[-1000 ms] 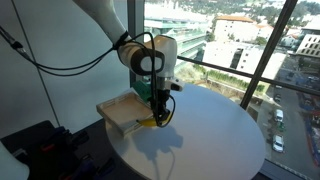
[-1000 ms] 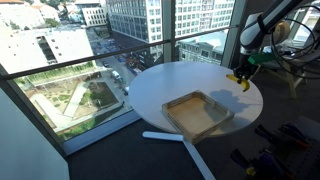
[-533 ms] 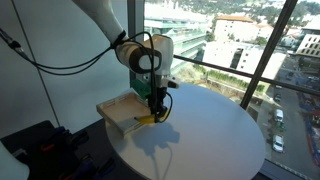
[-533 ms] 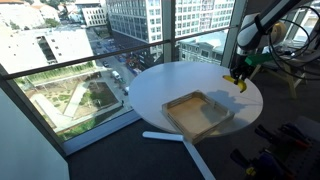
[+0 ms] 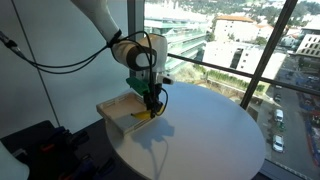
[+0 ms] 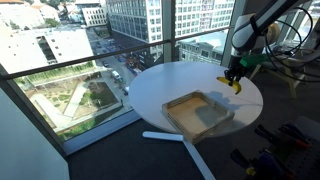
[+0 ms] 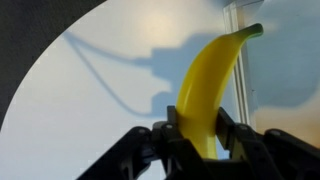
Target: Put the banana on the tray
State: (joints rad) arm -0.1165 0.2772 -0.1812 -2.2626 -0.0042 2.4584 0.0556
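Observation:
My gripper [image 5: 149, 103] is shut on the small yellow banana [image 5: 144, 113] and holds it in the air above the round white table. In the wrist view the banana [image 7: 208, 82] sits between the black fingers [image 7: 196, 128] and its tip reaches the tray's rim [image 7: 240, 70]. The square wooden tray [image 5: 118, 112] lies at the table's edge. In an exterior view the banana [image 6: 233, 85] hangs just beyond the tray [image 6: 197, 113], at its far corner.
The round white table [image 5: 215, 135] stands by large windows [image 6: 70, 50] over a city. Black cables [image 5: 40, 60] hang by the arm. Dark equipment [image 5: 40, 150] sits on the floor near the table.
My gripper has carried the banana sideways toward the tray; it now hangs at the tray's rim. The tray has not moved.

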